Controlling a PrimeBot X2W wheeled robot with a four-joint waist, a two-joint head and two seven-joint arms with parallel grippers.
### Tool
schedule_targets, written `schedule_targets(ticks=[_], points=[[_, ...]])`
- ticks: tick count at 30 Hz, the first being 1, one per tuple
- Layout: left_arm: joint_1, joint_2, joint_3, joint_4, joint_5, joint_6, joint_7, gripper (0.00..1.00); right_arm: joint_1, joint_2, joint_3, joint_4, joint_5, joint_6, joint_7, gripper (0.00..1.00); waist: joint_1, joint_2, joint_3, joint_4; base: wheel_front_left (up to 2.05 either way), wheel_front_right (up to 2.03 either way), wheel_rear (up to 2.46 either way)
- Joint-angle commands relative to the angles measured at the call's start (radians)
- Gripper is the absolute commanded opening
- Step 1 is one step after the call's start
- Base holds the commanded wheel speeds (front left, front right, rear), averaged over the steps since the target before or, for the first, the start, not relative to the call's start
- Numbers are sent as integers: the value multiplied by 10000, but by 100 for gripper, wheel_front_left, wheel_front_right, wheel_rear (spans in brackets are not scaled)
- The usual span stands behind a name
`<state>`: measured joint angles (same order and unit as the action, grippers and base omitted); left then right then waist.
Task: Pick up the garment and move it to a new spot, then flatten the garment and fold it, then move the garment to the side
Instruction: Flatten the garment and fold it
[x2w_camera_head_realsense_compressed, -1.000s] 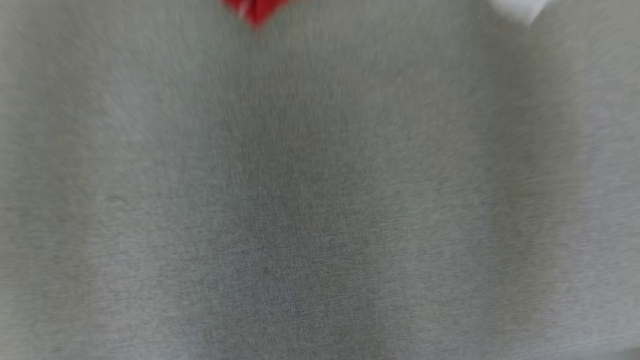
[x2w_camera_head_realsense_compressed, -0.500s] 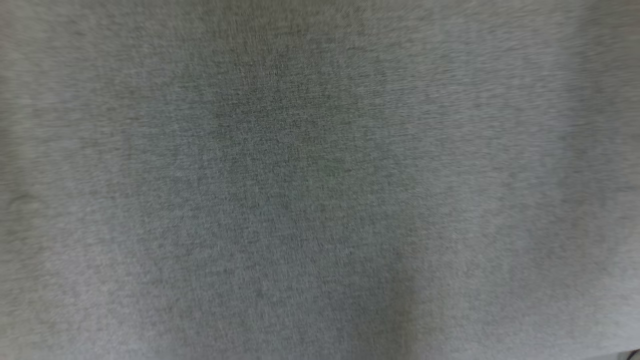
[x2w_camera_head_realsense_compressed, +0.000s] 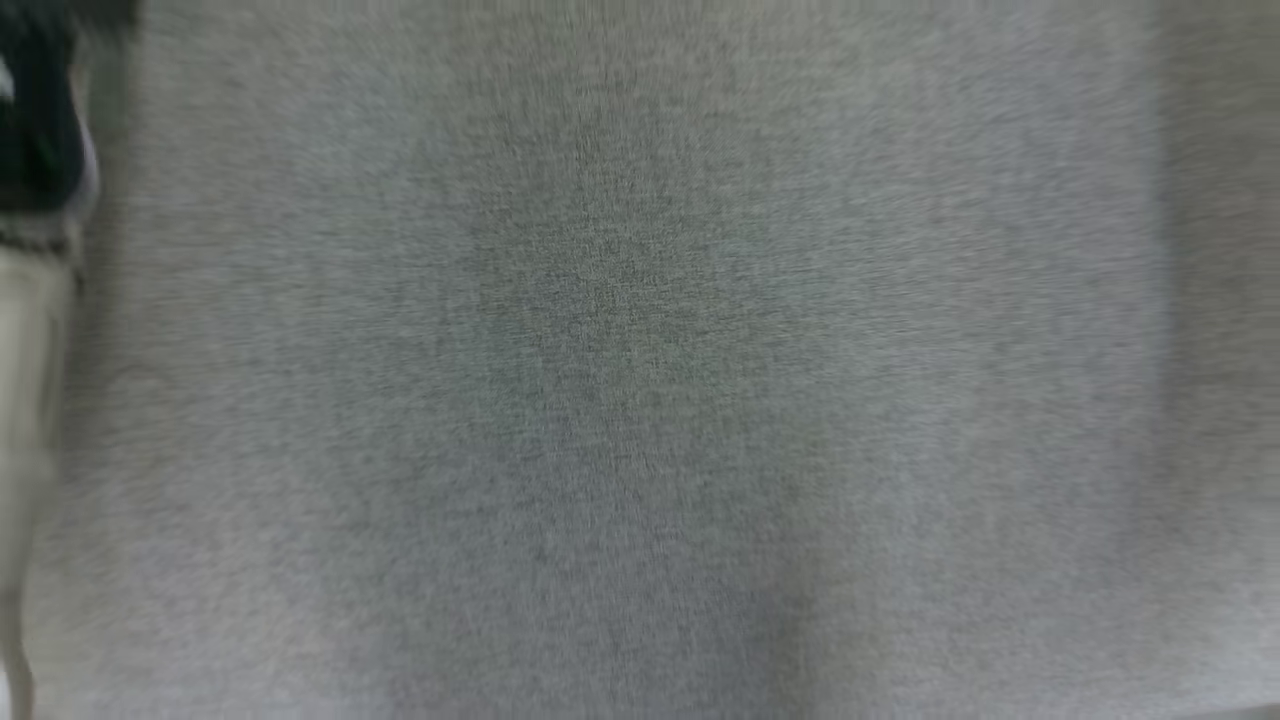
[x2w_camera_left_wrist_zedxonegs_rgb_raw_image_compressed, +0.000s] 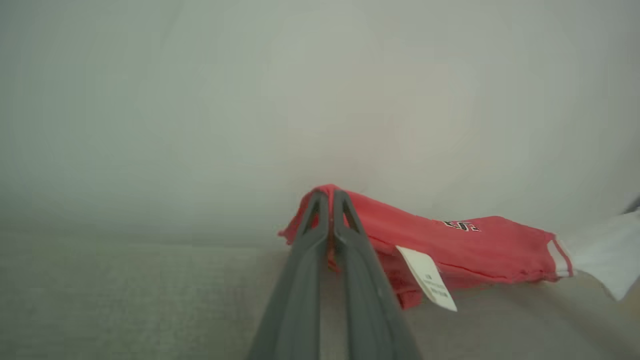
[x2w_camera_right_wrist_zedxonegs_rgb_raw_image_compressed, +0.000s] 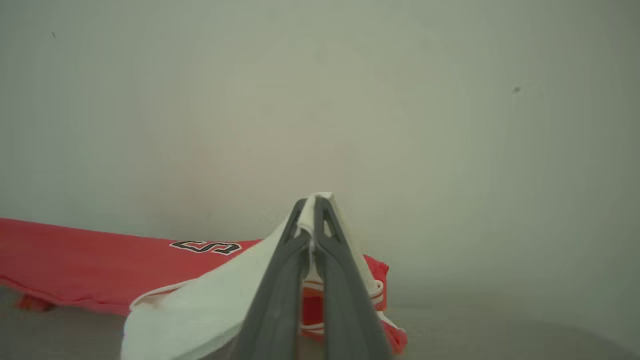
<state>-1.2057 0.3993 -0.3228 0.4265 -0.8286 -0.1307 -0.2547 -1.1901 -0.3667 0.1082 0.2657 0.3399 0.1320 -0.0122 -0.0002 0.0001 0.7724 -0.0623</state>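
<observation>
Left jaws clamped on the red garment (x2w_camera_left_wrist_zedxonegs_rgb_raw_image_compressed: 475, 250) — right jaws on its white sleeve — both low, level.

Soft cloth, dull dark fingers, a plain pale wall.

The garment (x2w_camera_left_wrist_zedxonegs_rgb_raw_image_compressed: 475, 245) is soft red cloth, not shiny, with small creases, and its white sleeve (x2w_camera_right_wrist_zedxonegs_rgb_raw_image_compressed: 200, 305) looks like the same soft cloth. The letters (x2w_camera_right_wrist_zedxonegs_rgb_raw_image_compressed: 205, 246) on it lie flat; I cannot tell if they are stitched or printed. The label (x2w_camera_left_wrist_zedxonegs_rgb_raw_image_compressed: 429, 277) is thin, white and smooth, like paper or stiff cloth. The long fingers of the left gripper (x2w_camera_left_wrist_zedxonegs_rgb_raw_image_compressed: 330, 195) and the right gripper (x2w_camera_right_wrist_zedxonegs_rgb_raw_image_compressed: 311, 201) look like dark grey plastic, smooth and dull. The grey cover (x2w_camera_head_realsense_compressed: 640, 360) in the head view is rough woven cloth with tiny specks. The wall (x2w_camera_left_wrist_zedxonegs_rgb_raw_image_compressed: 250, 100) is pale, smooth and matt.
</observation>
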Motion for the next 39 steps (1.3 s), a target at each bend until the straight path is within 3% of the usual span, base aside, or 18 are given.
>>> schedule_targets(ticks=[1, 7, 18, 26, 32, 39], points=[[699, 103, 37, -78, -247, 21, 12, 0, 827, 99, -236, -324, 398, -26, 563, 0, 2, -1, -1438, 221, 0, 0, 0], [3190, -95, 327, -674, -915, 140, -52, 0, 3954, 847, -1501, -2124, 647, -26, 2881, 0, 2, -1, -2723, 262, 0, 0, 0], [6780, -947, 394, -1459, -1207, 357, -102, 0, 7867, 2782, -3840, -4641, -754, -26, 4465, 0, 2, -1, -4304, 364, 0, 0, 0], [8454, -1471, 418, -1333, -779, 517, -114, 0, 9740, 3145, -4644, -4959, -2090, -26, 5288, 0, 2, -1, -5284, 424, 0, 0, 0], [9241, -1567, 131, -1084, -457, 615, -111, 0, 10325, 3144, -4760, -4494, -2674, -26, 5363, 0, 2, -1, -5663, 448, 0, 0, 0], [10001, -1531, -291, -622, -100, 820, -45, 0, 11177, 3146, -4609, -3955, -3764, -26, 6162, 0, 2, -1, -6094, 556, 0, 0, 0]])
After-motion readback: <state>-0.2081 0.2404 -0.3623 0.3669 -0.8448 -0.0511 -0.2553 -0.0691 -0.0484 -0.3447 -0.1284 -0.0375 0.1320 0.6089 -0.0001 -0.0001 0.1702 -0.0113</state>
